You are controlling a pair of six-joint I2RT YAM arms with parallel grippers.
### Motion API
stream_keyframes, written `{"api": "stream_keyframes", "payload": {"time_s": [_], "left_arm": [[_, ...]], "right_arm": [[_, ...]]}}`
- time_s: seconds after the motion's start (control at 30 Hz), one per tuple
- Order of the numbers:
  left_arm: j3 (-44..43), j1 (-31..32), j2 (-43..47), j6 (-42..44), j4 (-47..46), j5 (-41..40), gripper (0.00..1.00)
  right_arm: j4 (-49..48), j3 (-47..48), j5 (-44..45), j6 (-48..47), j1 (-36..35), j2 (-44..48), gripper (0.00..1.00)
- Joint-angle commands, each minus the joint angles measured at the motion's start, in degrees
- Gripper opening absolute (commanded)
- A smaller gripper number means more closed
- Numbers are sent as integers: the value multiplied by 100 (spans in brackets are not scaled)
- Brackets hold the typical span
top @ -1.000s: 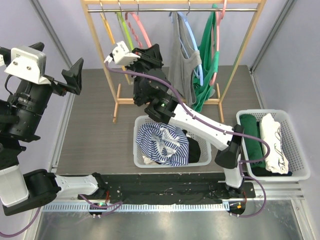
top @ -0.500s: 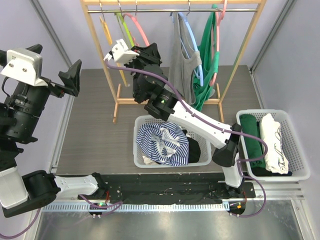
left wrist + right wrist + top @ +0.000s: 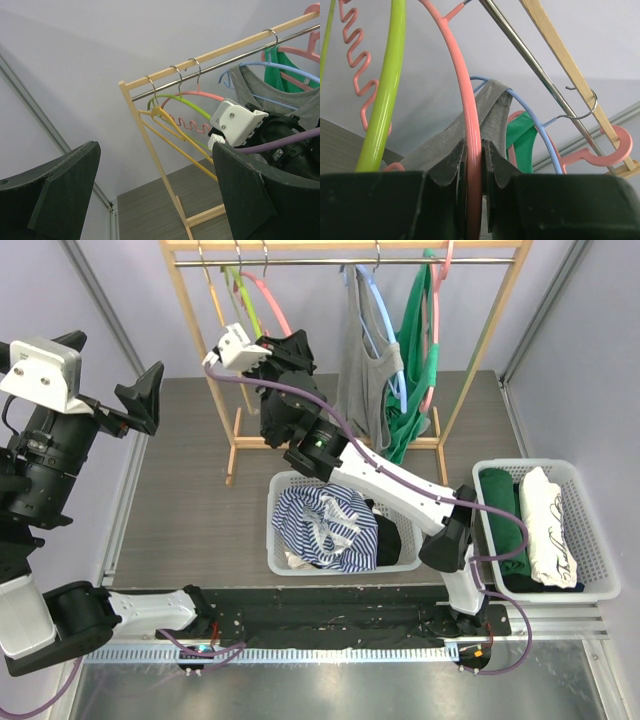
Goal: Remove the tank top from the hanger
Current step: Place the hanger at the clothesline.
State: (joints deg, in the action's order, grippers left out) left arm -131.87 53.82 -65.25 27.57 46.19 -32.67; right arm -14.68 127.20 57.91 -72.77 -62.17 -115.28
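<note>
So here's where it's at. The right arm's fingers (image 3: 450,167) are nearly closed and pinching the rod of a bare pink plastic hanger (image 3: 470,115). That hanger is hooked on the metal rail of the wooden clothes rack (image 3: 190,315), which stands along the far edge of the counter (image 3: 180,500). Nothing is draped on it as far as I can see.

The left arm's fingers (image 3: 65,195) are spread as wide as they go and hold nothing. They hang off the counter's left edge, pointed at the rack.

The grey ribbed tank top (image 3: 362,350) is on its light-blue hanger (image 3: 385,315), just to the right of the pink one on the same rail. Its straps sit over the hanger's shoulders. A green tank top (image 3: 415,350) hangs on another pink hanger further right.

In the white plastic basket (image 3: 275,540) by the middle of the near edge there's a blue-and-white striped garment (image 3: 325,525) on top of something black. My guess is one top is already off and binned, but I can't tell whether it came from the hanger being held.

If the grey one is the target, pretty much all of it is left to do: let go of the empty hanger, get hold of the grey fabric or the blue hanger, slip both straps off and drop the top.
</note>
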Motion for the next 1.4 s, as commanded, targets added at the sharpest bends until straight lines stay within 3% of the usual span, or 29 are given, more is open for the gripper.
{"api": "stream_keyframes", "payload": {"time_s": [0.0,0.2,0.47,0.53,0.57,0.67,0.87,1.03,1.23,1.37], "left_arm": [[-172,-73,-58,-103,3,120,100],[-137,-118,-5,-138,30,146,100],[-119,-162,22,-208,48,182,100],[-111,-170,21,-208,56,182,100],[-110,-179,21,-217,65,199,100],[-49,-188,30,-235,65,208,100],[266,-188,48,-375,-84,199,100],[671,-179,109,-393,-137,252,100],[1190,-179,5,-638,117,401,100],[1471,-188,-145,-1034,687,655,100]], "right_arm": [[-289,262,-61,-219,-172,-99,1],[-615,244,-87,-492,-278,-196,1],[-423,332,-8,-168,-287,-135,1],[-221,341,167,261,-278,5,11],[128,350,229,429,-278,67,29],[892,253,413,1226,-295,452,51],[2677,-89,370,2793,-567,1332,68],[3645,-46,107,4006,-744,2184,72],[3656,-195,-262,4727,-437,3169,72],[3823,-213,-254,4983,-252,3214,75]]}}
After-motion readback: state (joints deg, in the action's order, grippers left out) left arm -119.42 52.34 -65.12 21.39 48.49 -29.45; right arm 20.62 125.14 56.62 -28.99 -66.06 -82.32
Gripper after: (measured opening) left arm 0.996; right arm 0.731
